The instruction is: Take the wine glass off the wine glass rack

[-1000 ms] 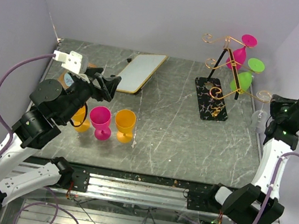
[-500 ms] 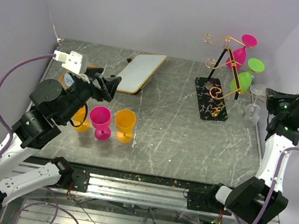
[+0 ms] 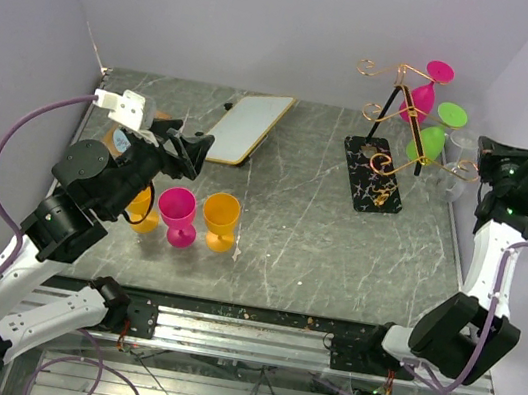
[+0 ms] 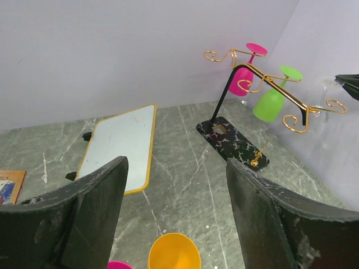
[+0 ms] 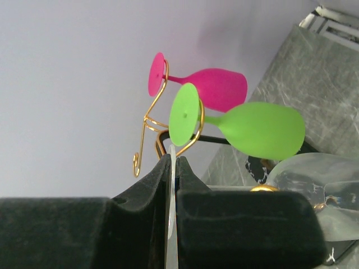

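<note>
The wine glass rack (image 3: 401, 107) stands at the back right on its black veined base (image 3: 374, 175). A pink glass (image 3: 421, 92) and a green glass (image 3: 431, 139) hang on it. My right gripper (image 3: 483, 150) is shut on the foot of a clear wine glass (image 3: 454, 171) beside the rack's right arm end. In the right wrist view the clear foot (image 5: 172, 224) is pinched between the fingers, and the bowl (image 5: 314, 179) sits behind a gold curl. My left gripper (image 3: 192, 145) is open and empty, far from the rack (image 4: 263, 75).
Two orange cups (image 3: 221, 219) and a pink cup (image 3: 178, 214) stand on the marble table below my left gripper. A white board with a yellow rim (image 3: 249, 126) lies at the back middle. The right wall is close behind my right gripper.
My right gripper has risen and moved a little toward the back with the clear glass, staying beside the rack's right arm end. The left arm has not moved.
</note>
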Controlling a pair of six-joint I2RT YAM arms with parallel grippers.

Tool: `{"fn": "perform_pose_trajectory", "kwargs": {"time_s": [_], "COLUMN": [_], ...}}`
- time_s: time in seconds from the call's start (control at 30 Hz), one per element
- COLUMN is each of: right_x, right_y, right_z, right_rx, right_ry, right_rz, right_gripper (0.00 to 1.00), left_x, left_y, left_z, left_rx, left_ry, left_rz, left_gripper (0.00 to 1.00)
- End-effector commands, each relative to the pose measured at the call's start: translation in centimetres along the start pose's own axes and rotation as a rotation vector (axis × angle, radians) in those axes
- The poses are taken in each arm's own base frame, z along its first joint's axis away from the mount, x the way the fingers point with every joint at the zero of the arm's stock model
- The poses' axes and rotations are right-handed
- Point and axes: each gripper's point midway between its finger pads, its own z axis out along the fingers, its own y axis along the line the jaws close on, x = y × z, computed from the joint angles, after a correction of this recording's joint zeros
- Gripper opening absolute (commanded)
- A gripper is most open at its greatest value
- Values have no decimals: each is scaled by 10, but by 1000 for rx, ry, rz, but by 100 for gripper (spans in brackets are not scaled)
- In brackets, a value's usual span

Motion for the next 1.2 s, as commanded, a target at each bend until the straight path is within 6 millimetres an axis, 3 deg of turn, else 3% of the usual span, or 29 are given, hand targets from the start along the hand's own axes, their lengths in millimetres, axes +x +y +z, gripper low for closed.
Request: {"fn": "perform_pose_trajectory", "kwargs": {"time_s": [0.0,0.3,0.6,0.77,0.93,1.03,1.17], "right_x": [-26,-68,-79,-59,-32,-8,43], "right_y": [39,32,21,15,20,23,34], "right_z": [2,-18,-75,-111,-144,-158,-167], "right_rx": [-85,25,114,105,42,8,-68], "right_ry": [-125,-373,-490,-453,-366,-270,-75], "right_rz": [-36,-93,-123,-115,-124,-115,-112], "right_gripper": [0,0,0,0,0,0,0], "left_x": [-13,-14,-13,-15,-7,-3,10], "left_y": [-3,-3,-4,-8,-13,-16,-15], "left_z": [-1,-2,-1,-3,2,6,17], "left_rx": [17,16,22,40,65,81,75], "left_ry": [-53,-56,-54,-59,-38,-30,9], "left_rz": [-21,-22,-27,-37,-51,-59,-68], "left_gripper": [81,81,81,81,81,81,81]}}
